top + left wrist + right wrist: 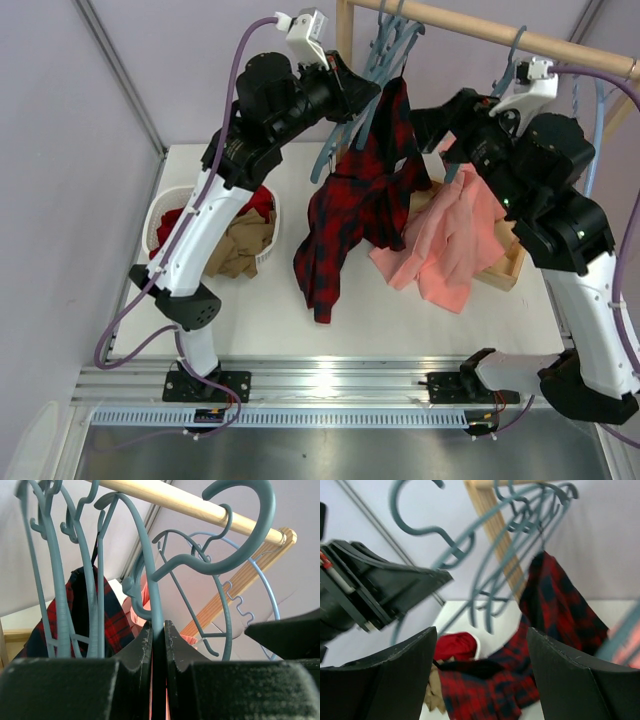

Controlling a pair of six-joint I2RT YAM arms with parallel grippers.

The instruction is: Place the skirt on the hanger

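Note:
The red-and-black plaid skirt (360,205) hangs down from the hangers under the rail, and its lower part lies on the table. It also shows in the left wrist view (112,617) and the right wrist view (562,602). My left gripper (362,100) is shut on the thin arm of a slate-blue hanger (150,575), just left of the skirt's top. In the top view this hanger (335,150) slants down to the left. My right gripper (428,122) is open and empty, just right of the skirt's top, with its fingers (405,680) wide apart.
A wooden rail (500,35) carries several slate-blue hangers and a paler blue one (598,130). A white basket (158,215) at the left holds red and tan garments. A salmon-pink garment (450,245) drapes over a wooden box (508,268) at the right.

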